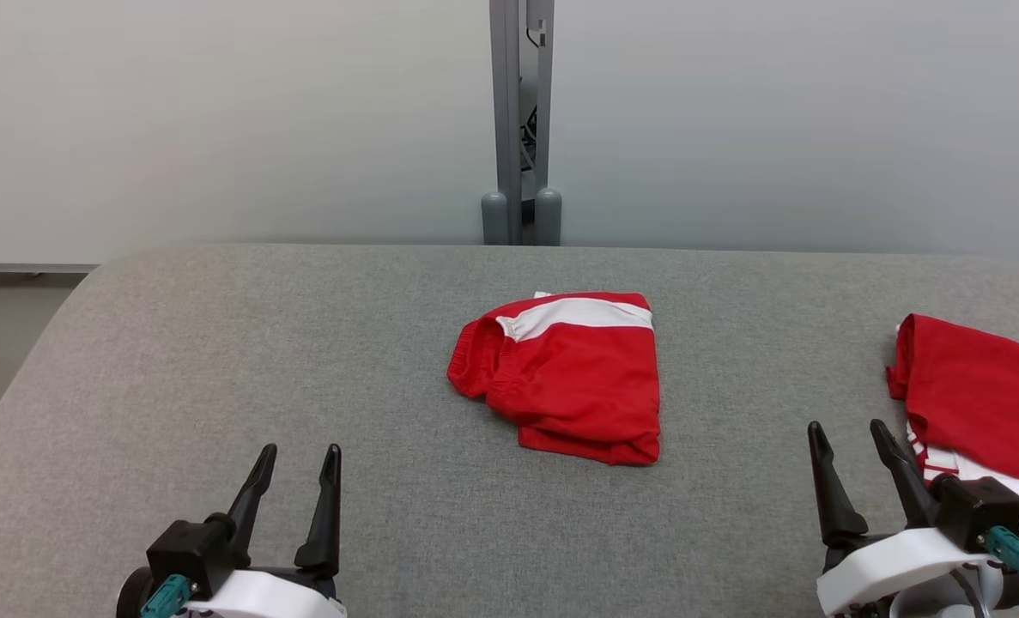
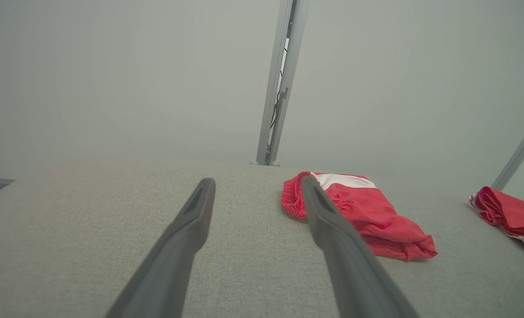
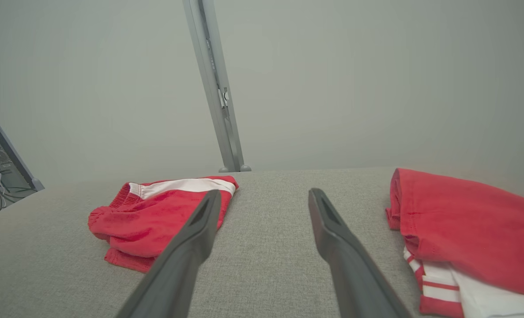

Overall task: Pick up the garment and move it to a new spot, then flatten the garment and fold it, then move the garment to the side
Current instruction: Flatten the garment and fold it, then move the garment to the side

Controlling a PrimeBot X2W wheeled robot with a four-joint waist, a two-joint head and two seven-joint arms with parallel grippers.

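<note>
Both end effectors sit low at the near edge of the grey fabric-covered surface (image 1: 217, 360), dark fingers pointing away from the robot. Left end effector (image 1: 301, 451) (image 2: 257, 180) is released, its 2 fingers spread wide and holding nothing. Right end effector (image 1: 846, 427) (image 3: 265, 192) is likewise spread and empty. Centred on the surface, well apart from both, lies the folded red shorts with a white waistband stripe (image 1: 561, 378) (image 2: 363, 216) (image 3: 156, 212), elastic edge toward the left. At the right edge, just beside the right end effector, a second red garment (image 1: 981, 395) (image 3: 465, 221) rests over red-and-white striped cloth. Behind the surface, a grey metal post (image 1: 518, 129) stands against the pale wall
</note>
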